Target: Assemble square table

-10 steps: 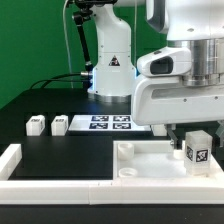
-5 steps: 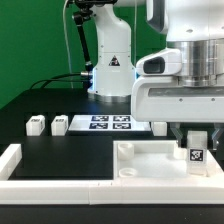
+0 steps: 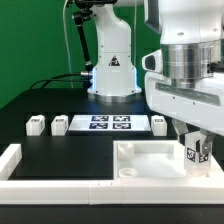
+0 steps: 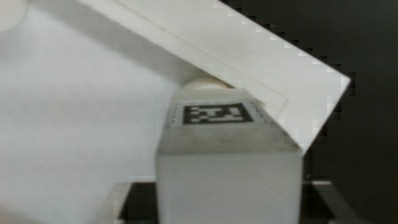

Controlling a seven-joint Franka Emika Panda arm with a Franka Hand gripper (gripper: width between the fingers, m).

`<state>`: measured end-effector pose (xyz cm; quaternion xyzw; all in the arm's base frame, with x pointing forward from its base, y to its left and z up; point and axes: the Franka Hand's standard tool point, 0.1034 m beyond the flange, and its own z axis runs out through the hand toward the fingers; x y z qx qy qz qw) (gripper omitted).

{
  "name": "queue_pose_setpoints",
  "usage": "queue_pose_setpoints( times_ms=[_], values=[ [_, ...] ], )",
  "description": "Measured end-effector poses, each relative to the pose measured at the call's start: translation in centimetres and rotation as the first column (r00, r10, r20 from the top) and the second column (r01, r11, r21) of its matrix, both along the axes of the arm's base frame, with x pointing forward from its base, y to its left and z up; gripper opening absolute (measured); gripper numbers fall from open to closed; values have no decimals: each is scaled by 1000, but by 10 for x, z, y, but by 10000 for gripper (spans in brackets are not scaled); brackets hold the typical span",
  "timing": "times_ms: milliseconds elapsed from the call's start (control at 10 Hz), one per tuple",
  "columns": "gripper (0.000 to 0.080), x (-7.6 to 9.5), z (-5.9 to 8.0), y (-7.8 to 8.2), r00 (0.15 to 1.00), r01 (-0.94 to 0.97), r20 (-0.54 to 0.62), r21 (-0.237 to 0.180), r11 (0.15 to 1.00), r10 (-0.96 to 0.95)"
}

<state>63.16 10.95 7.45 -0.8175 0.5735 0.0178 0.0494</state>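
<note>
Exterior view: four legs (image 3: 36,124), one slab (image 3: 150,165).

1. No letters, numbers or brand names can be read in either view.
2. Arm base (image 3: 113,80): a dark triangular sign (image 3: 113,64), its symbol too small to read.
3. Marker board (image 3: 108,124): several black-and-white square tags.
4. Block leg (image 3: 197,150): one black-and-white tag (image 3: 196,153) on each of its two facing sides, and the wrist view shows the pattern too.
5. Loose legs (image 3: 36,125): dark tag marks, too small to make out.
</note>
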Motion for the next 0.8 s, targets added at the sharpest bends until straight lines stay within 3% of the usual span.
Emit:
queue_pose_setpoints(
  times_ms=[300, 400, 500, 600, 800],
  values=[
    [292, -1, 0, 0, 987, 162, -15, 5, 987, -162],
    [464, -1, 0, 1, 989, 144, -14, 4, 990, -144],
    [464, -2, -1, 2, 994, 112, -13, 0, 994, -112],
    [605, -4, -1, 9, 1000, -30, -6, -21, 999, 30],
    [637, -2, 1, 12, 908, -417, 24, -49, 908, 418]
  ],
)
